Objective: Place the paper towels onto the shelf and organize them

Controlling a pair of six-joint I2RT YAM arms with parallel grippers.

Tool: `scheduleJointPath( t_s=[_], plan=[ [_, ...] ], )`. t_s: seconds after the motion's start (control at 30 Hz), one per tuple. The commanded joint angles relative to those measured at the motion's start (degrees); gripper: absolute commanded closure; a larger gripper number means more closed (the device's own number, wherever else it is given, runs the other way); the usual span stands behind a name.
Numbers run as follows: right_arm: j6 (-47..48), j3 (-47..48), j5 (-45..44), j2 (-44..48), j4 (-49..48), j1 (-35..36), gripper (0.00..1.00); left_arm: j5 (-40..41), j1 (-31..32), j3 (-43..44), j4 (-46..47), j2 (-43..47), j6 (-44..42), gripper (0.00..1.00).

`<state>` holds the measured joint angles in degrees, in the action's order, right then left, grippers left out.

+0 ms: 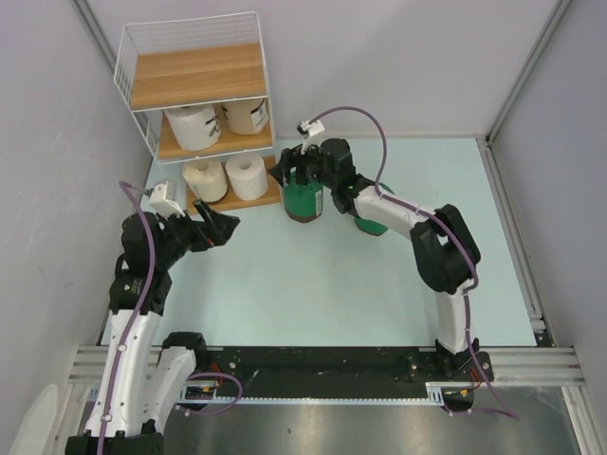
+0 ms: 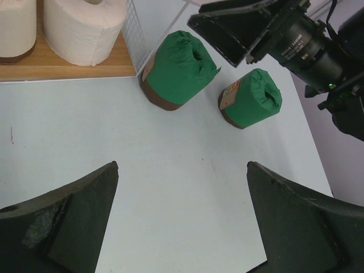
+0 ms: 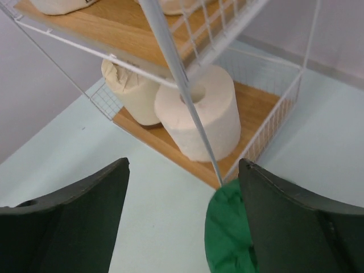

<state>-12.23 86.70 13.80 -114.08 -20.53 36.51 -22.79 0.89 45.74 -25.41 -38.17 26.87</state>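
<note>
The wire shelf [image 1: 190,81] stands at the back left with its top board bare. Its middle board holds a white roll [image 1: 194,126] and a tan roll [image 1: 247,116]. Its bottom board holds two cream rolls [image 1: 205,178] [image 1: 247,175]. A green roll [image 1: 303,201] stands on the table at the shelf's right corner. My right gripper [image 1: 302,175] is open just over it; in the right wrist view the green roll [image 3: 227,233] lies by the right finger. A second green roll [image 1: 372,220] is partly hidden behind the right arm. My left gripper [image 1: 220,227] is open and empty.
The left wrist view shows both green rolls [image 2: 179,68] [image 2: 250,98] on the pale table, with the shelf's bottom board [image 2: 68,65] at top left. Grey walls close in the left, back and right sides.
</note>
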Motion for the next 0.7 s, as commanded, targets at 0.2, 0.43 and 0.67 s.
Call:
scheduleJointPath(
  t_s=[0.2, 0.43, 0.67],
  plan=[
    [6.16, 12.71, -0.97, -10.1, -9.08, 1.19, 0.57, -0.5, 0.08, -0.38, 3.35, -2.43, -1.38, 0.0],
    [5.99, 15.78, -2.99, -14.06, -10.84, 1.11, 1.0, -0.15, -0.01, -1.09, 3.35, -2.52, -2.0, 0.0],
    [6.69, 10.87, -9.3, -10.82, -11.55, -0.3, 1.0, 0.46, -0.27, -1.53, 2.12, -1.03, -2.35, 0.0]
  ],
)
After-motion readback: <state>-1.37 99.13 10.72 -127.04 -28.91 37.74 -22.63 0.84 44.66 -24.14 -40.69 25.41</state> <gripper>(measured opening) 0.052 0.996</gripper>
